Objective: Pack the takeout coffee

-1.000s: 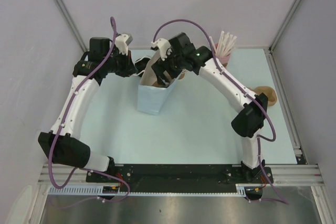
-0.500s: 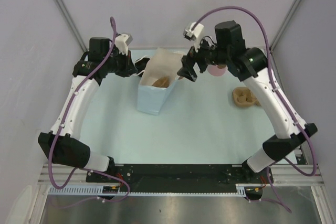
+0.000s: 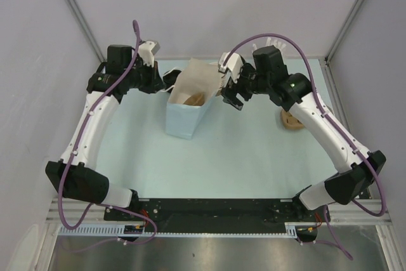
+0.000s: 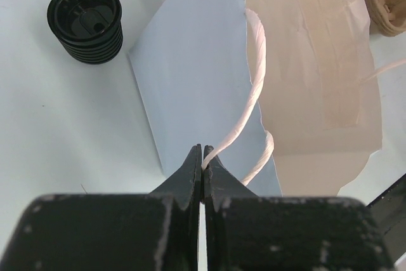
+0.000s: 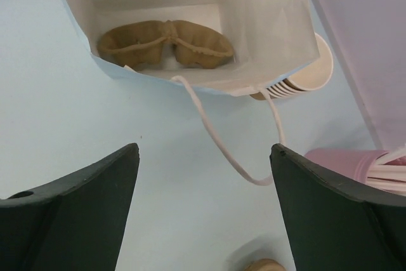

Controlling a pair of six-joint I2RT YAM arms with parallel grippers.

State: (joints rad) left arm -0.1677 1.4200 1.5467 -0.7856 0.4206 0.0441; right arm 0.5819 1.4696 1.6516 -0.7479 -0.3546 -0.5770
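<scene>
A paper bag (image 3: 185, 113), light blue outside and cream inside, stands open at the back of the table. A brown pulp cup carrier (image 5: 166, 42) lies on its floor. My left gripper (image 3: 160, 82) is at the bag's left side, shut on the bag's white twisted handle (image 4: 250, 93). My right gripper (image 3: 231, 96) is open and empty just right of the bag; in the right wrist view (image 5: 204, 150) the bag's other handle loop (image 5: 222, 147) sticks out in the air between its fingers. The lidded takeout coffee cup is not in view.
A stack of black lids (image 4: 85, 20) stands left of the bag. A stack of lidless brown cups (image 5: 303, 75) lies behind the bag's right corner. A pink cup of white sticks (image 5: 371, 164) stands further right. A second brown carrier (image 3: 292, 119) lies under my right arm.
My right gripper came out of the bag, leaving the carrier inside, swung up and right, then came back down beside the bag's right side. The left gripper kept hold of the handle.
</scene>
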